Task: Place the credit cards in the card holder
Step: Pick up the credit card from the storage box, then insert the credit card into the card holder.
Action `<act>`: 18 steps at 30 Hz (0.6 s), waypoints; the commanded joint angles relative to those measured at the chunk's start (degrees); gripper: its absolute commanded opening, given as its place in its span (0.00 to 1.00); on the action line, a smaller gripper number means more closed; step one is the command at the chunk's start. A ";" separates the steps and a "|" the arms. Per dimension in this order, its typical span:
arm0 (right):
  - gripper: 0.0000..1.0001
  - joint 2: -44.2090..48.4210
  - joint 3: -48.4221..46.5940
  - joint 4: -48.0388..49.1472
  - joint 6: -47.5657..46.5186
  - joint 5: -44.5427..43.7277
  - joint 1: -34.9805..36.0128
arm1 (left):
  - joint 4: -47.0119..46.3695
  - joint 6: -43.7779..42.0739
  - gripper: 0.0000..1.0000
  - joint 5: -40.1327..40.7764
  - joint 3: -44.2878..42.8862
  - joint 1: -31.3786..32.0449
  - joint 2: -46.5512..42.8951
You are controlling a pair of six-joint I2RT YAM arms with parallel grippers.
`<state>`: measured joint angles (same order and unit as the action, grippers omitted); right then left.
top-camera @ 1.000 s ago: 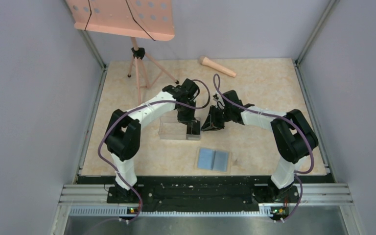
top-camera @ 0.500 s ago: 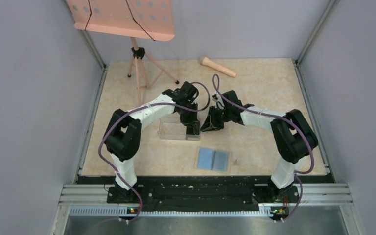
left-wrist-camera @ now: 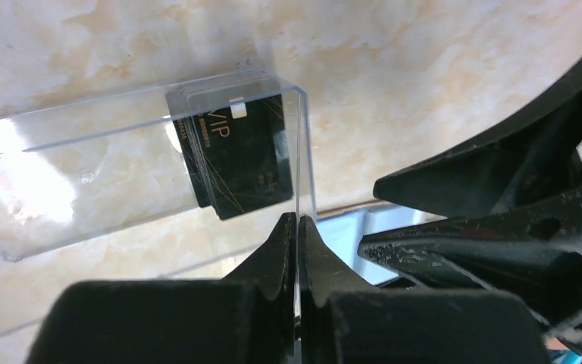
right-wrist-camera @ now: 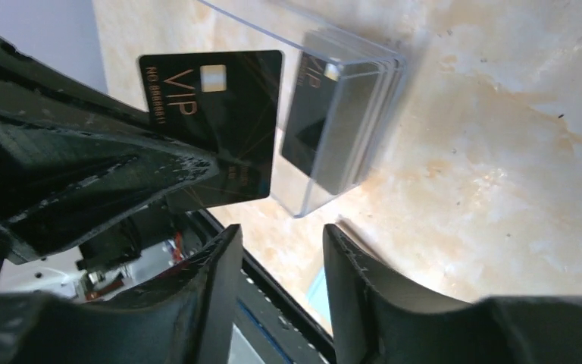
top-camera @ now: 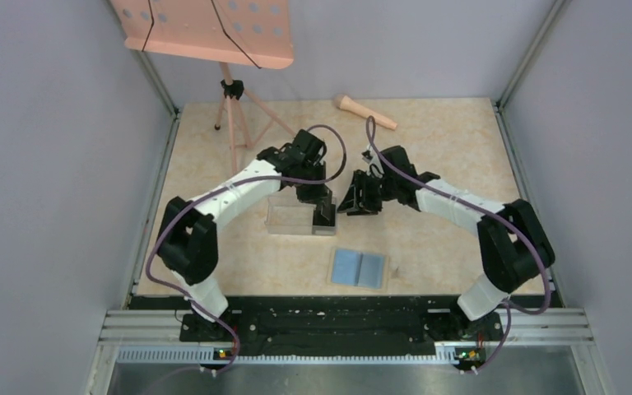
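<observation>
As the top camera shows it, the clear box [top-camera: 292, 216] lies on the table [top-camera: 444, 156], and both arms stretch forward with their elbows out and wrists turned in toward its right end. Over that end the left gripper [top-camera: 324, 216] tips down. Just right of the box, the right gripper [top-camera: 347, 207] points back at it. Nearer the bases than the box and a little right of it, the card holder [top-camera: 360, 268] lies open, blue inside up, apart from both grippers.

Left wrist: a stack of black cards [left-wrist-camera: 235, 163] stands inside the box against its end wall; the front one reads "VIP" in gold. Left fingers [left-wrist-camera: 276, 250] are pressed together above that end of the box.

Right wrist: a single black card [right-wrist-camera: 212, 121], above the box over its card end, reads "VIP" plus a "NO" number line too small to read. The left gripper clamps its lower part. Right fingers [right-wrist-camera: 216, 280] stand apart, nothing between them.
</observation>
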<state>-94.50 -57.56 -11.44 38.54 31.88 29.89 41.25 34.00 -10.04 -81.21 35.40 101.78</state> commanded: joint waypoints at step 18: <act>0.73 41.87 25.85 23.58 17.54 18.01 -3.50 | -55.38 24.93 0.00 -34.24 39.78 0.88 -38.03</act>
<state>-55.22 -35.90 -3.18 46.11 42.26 26.72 3.92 50.89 -35.97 -44.71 35.46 67.83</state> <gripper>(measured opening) 0.772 0.013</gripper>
